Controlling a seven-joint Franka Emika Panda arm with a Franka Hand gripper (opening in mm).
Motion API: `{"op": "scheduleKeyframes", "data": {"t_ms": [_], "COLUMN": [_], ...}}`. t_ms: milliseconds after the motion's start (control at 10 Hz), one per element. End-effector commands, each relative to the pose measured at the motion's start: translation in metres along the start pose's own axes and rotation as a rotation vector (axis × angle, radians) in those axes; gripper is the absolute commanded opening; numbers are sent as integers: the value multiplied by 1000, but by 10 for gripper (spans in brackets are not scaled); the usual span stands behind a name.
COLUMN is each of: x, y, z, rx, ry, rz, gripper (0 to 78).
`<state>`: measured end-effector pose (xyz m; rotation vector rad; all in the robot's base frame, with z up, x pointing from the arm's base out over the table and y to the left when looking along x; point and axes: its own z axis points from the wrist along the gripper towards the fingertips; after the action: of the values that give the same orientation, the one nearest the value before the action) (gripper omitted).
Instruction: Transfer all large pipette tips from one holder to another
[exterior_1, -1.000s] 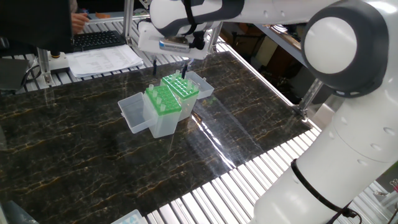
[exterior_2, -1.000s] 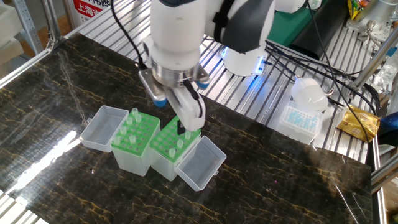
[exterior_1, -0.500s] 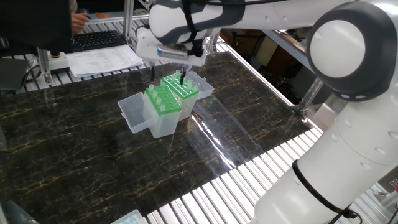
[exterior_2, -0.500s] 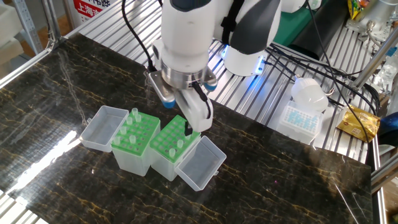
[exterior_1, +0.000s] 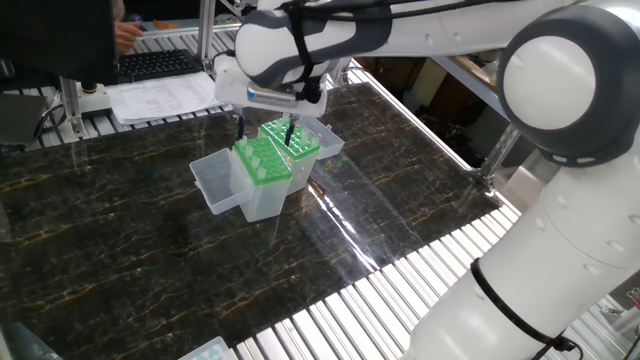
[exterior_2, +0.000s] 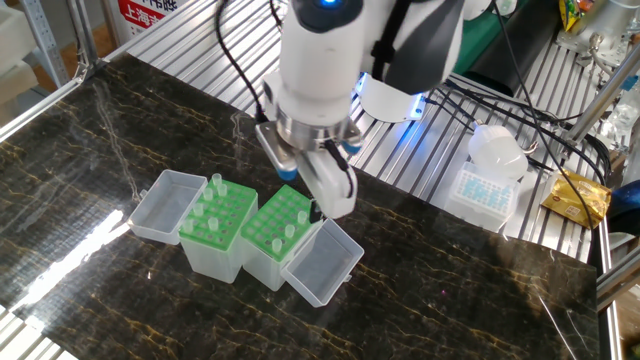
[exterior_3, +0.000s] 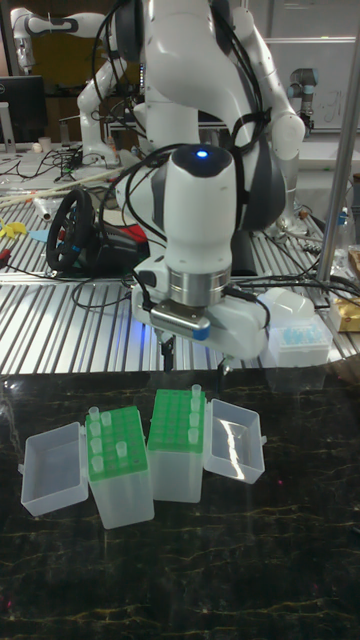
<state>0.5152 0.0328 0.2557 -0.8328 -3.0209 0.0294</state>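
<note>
Fingers of the gripper (exterior_1: 265, 128) stand apart above the two green racks (exterior_1: 275, 150). From the other side, large pipette tips (exterior_2: 212, 200) sit in both racks. Tall view: gripper (exterior_3: 195, 362) empty above them.

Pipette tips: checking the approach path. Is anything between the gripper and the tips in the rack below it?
Nothing visible. The open gripper hangs above the tips, and the box lid lies swung aside.
</note>
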Motion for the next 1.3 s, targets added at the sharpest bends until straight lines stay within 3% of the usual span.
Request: {"op": "scheduleKeyframes", "data": {"t_ms": [100, 1000, 1300], "x": [11, 27, 32], "y": [1, -4, -7], "z": [13, 33, 50], "rx": [-3, -7, -14], "ry": [-10, -19, -43], "rz": [-14, -39, -50], "gripper": [774, 774, 774]}}
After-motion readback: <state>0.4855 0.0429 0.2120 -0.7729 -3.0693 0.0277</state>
